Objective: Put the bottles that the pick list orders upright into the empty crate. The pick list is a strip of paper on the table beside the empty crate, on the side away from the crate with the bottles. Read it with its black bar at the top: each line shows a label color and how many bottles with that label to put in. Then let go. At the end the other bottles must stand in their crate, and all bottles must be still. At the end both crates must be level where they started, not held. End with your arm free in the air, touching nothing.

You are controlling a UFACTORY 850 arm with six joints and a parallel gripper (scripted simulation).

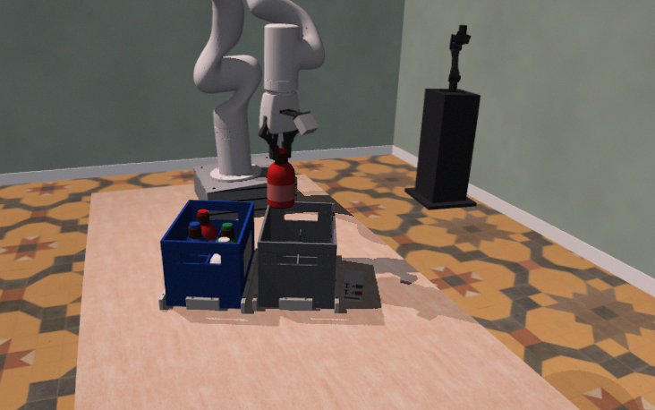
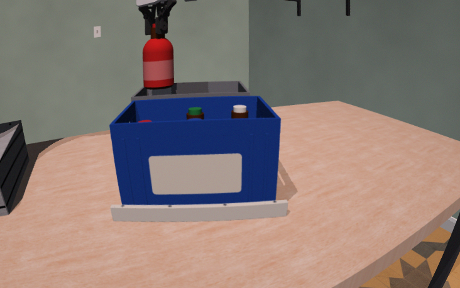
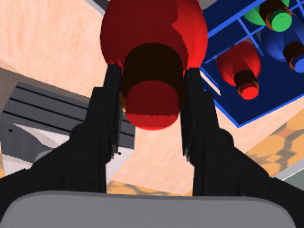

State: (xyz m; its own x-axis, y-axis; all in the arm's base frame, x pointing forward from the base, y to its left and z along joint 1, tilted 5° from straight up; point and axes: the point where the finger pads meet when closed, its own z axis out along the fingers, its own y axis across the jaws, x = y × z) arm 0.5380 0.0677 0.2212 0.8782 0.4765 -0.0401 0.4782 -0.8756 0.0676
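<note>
Red bottle (image 1: 280,183) with pink label band, blue crate (image 1: 207,270), grey crate (image 1: 295,270), orange star-patterned floor (image 1: 531,270)

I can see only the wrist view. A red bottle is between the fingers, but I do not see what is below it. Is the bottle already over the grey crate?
Observer: Its base hangs just above the back rim of the grey crate, not yet inside; the red bottle is upright in the gripper.
Operator: Is the grey crate empty?
Observer: As far as the top view shows, yes; only its inner dividers are visible.
Operator: Where is the pick list?
Observer: A paper strip lies on the table beside the grey crate, on the side away from the blue crate.
Operator: Which caps stand up in the blue crate?
Observer: The exterior view shows a green cap and a white cap.
</note>
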